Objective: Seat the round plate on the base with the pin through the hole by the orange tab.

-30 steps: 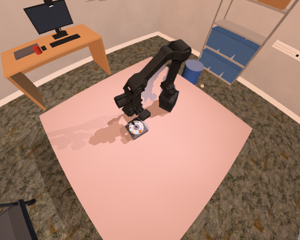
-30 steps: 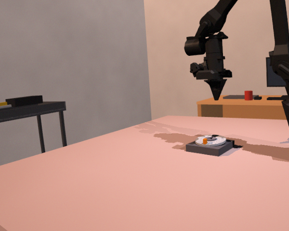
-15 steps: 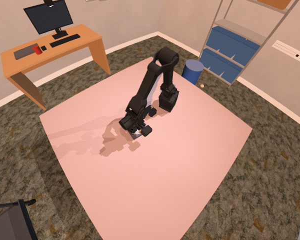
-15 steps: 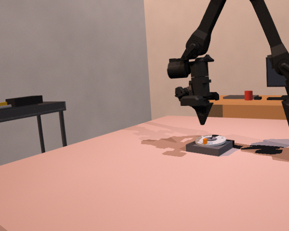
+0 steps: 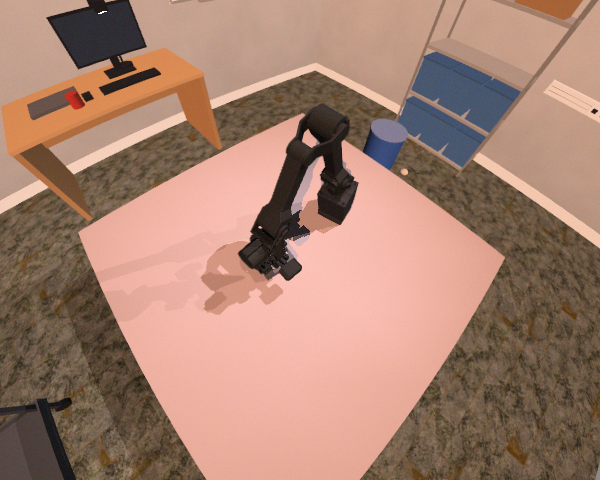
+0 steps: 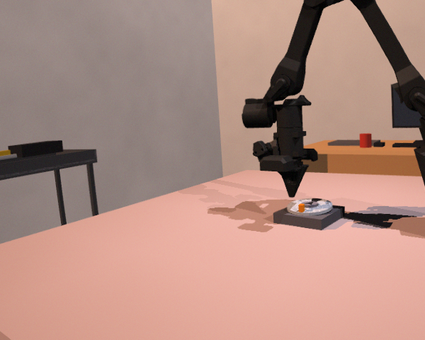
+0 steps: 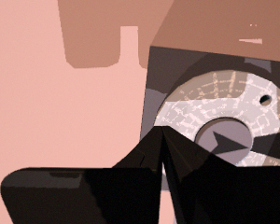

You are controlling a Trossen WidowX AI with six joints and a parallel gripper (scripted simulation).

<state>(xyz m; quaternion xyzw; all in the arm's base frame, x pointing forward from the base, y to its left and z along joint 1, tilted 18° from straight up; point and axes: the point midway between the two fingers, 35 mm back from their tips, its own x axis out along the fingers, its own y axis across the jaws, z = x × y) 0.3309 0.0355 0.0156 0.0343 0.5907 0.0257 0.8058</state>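
One round plate (image 6: pixel 309 206) | on base (image 6: pixel 307 218) | just below closed, empty jaws

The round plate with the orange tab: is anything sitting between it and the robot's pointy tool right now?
Nothing visible does. The tool, shut and holding nothing, hangs just above the near rim of the round plate, with only open air between them. The plate already lies on the dark base, its orange tab facing the exterior camera.

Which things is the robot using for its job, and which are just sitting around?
For the job: plate, its orange tab, base, shut gripper.

Just lying about: red cup, monitor, keyboard, blue bin, shelf.
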